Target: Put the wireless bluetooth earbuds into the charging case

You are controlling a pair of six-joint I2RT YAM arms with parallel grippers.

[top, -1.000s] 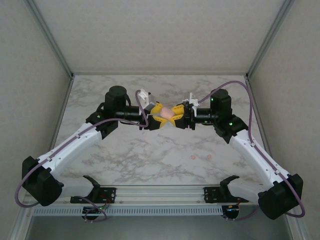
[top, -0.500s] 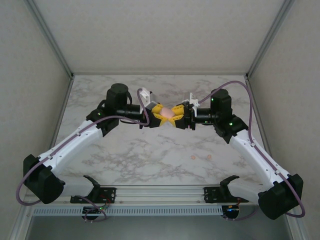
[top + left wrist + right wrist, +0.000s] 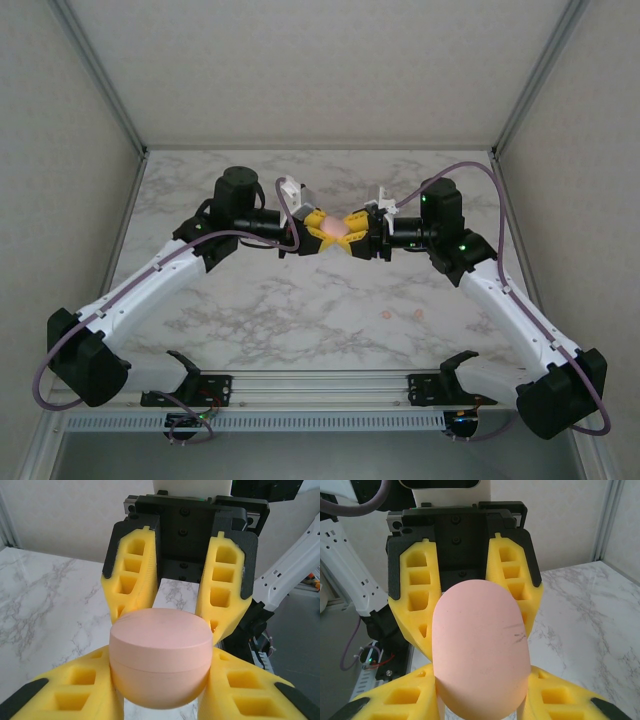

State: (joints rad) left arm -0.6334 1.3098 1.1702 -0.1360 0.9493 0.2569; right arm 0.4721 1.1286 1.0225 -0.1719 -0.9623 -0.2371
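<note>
Gripping the pink charging case (image 3: 337,229) from both sides, up in the air over the middle of the bench (image 3: 250,300): pinched at one end by the left fingers (image 3: 316,226), at the other by the right fingers (image 3: 357,237), both pairs closed on it, yellow pads pressed against smooth rounded plastic. Seen from the left wrist, sitting lid-up with the seam shut all the way round, so not open yet. Lying well apart from all this, down on the marble nearer the right arm: the two pink earbuds (image 3: 385,314), side by side, untouched. Looks like a hand-over from the right gripper to the left, judging by the two-sided hold. Plenty to go wrong from here. Could squirt out like a wet bar of soap under an uneven squeeze on those curved sides. Could twist in the grip rather than pass across cleanly, given a pull before the right lets go. Could drop and knock the earbuds about, or roll toward the bench edge, with either hold loosened too soon. Might also snap open hard and jerk free of one side. Worth keeping the left hold firm and square, and opening the right gripper slowly.
</note>
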